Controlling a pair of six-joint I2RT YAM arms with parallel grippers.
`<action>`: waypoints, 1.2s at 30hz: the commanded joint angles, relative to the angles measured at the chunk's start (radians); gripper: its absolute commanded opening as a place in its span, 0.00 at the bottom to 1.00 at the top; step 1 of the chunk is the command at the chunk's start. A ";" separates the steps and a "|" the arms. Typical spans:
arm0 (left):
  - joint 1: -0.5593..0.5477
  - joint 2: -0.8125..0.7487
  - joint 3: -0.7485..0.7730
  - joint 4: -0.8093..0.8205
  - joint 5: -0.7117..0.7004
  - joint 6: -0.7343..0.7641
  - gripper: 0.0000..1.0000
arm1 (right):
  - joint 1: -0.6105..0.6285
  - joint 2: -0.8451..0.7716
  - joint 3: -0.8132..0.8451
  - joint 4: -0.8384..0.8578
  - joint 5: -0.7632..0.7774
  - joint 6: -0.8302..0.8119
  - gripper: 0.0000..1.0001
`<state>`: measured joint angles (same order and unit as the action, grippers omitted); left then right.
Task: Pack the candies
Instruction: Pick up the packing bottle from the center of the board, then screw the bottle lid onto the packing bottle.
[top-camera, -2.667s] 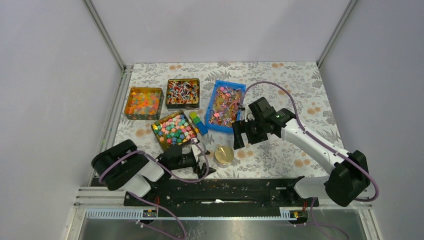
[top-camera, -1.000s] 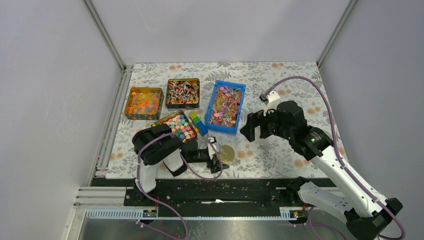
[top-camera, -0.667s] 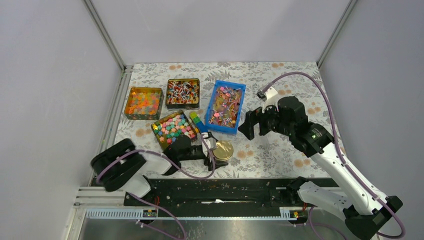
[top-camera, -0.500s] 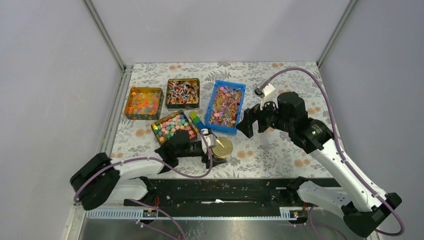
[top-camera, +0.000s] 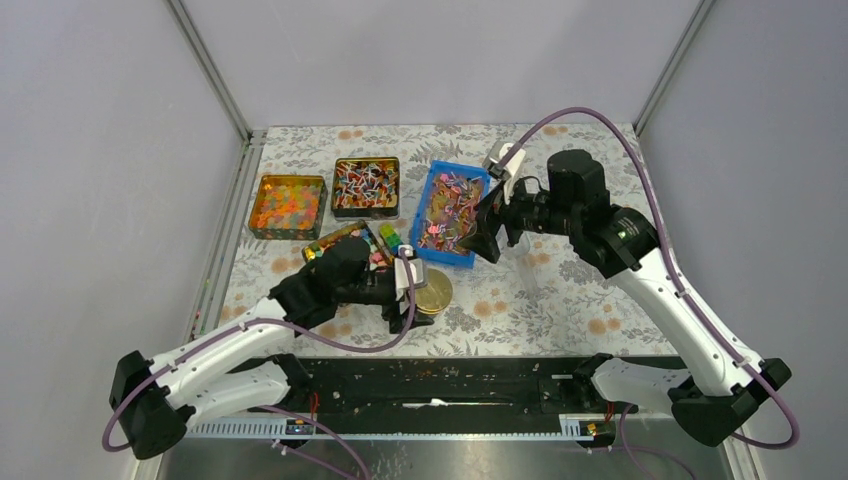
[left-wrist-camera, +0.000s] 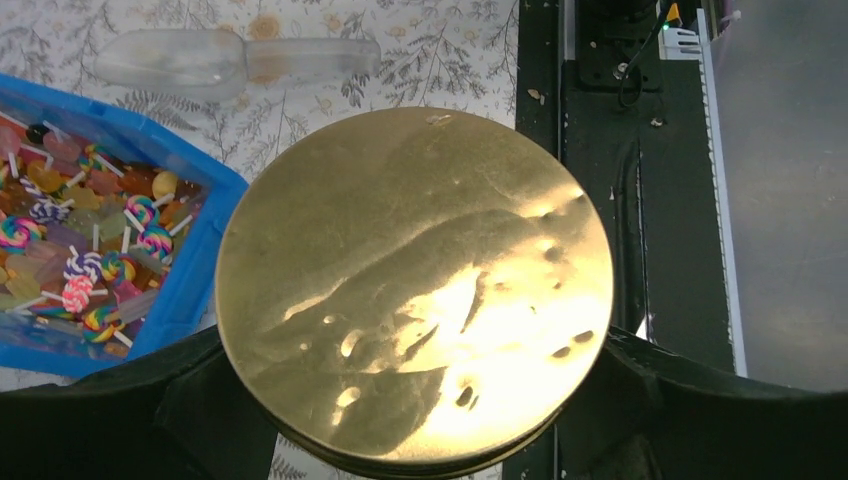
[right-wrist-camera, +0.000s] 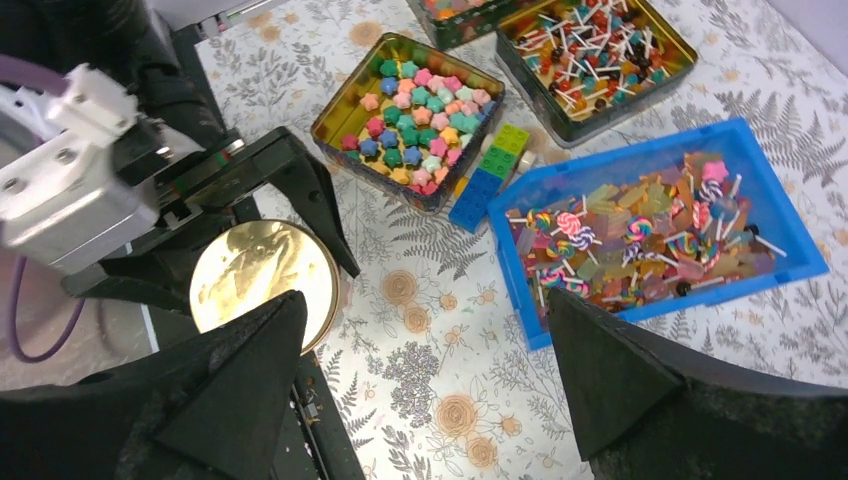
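At the 6 o'clock edge of the counter (top-camera: 580, 290), a cloth printed with grey ferns and orange blooms, the left claw (left-wrist-camera: 412, 350) pinches a round gold tin (top-camera: 433, 291), with one black finger against each side of its rim. The tin's top is flat polished metal, and small dents warp its reflections. It is lifted clear of the cloth.

At 12 o'clock from it stands the blue bin (right-wrist-camera: 512, 280), a rectangular plastic tray with sloped walls. In it lie the candies (right-wrist-camera: 640, 240): swirl-striped discs on thin white sticks, mixed with translucent jelly-like pieces in pink, purple and orange. The right claw (right-wrist-camera: 425, 300) hangs at about 4 o'clock of the bin, over its near right corner. Its wedge-shaped black fingers are spread wide and hold nothing.

At 10 o'clock from the gold tin, a square tin (right-wrist-camera: 335, 110) with shiny walls holds pastel flower-shaped blocks (right-wrist-camera: 420, 120). Studded blue and green bricks (right-wrist-camera: 487, 170) lie between it and the bin. Farther off at 11 o'clock sits a dark tin (top-camera: 335, 188) of stick sweets. Left of that is an amber tin (top-camera: 287, 178) of glossy orange-yellow balls (top-camera: 288, 207). A clear plastic scoop (left-wrist-camera: 230, 62) lies on the cloth near the bin.
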<state>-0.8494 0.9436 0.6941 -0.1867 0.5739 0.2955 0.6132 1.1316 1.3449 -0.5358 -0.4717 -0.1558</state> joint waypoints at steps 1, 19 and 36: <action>0.039 0.005 0.086 -0.106 0.083 0.025 0.63 | 0.003 0.034 0.084 -0.062 -0.143 -0.126 0.97; 0.082 0.113 0.169 -0.094 0.235 0.116 0.63 | 0.096 0.071 0.029 -0.206 -0.327 -0.398 0.95; 0.087 0.113 0.182 -0.069 0.236 0.131 0.63 | 0.238 0.173 0.026 -0.202 -0.214 -0.481 0.99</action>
<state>-0.7704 1.0767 0.8253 -0.3286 0.7574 0.4015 0.8417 1.2945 1.3560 -0.7517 -0.7189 -0.6102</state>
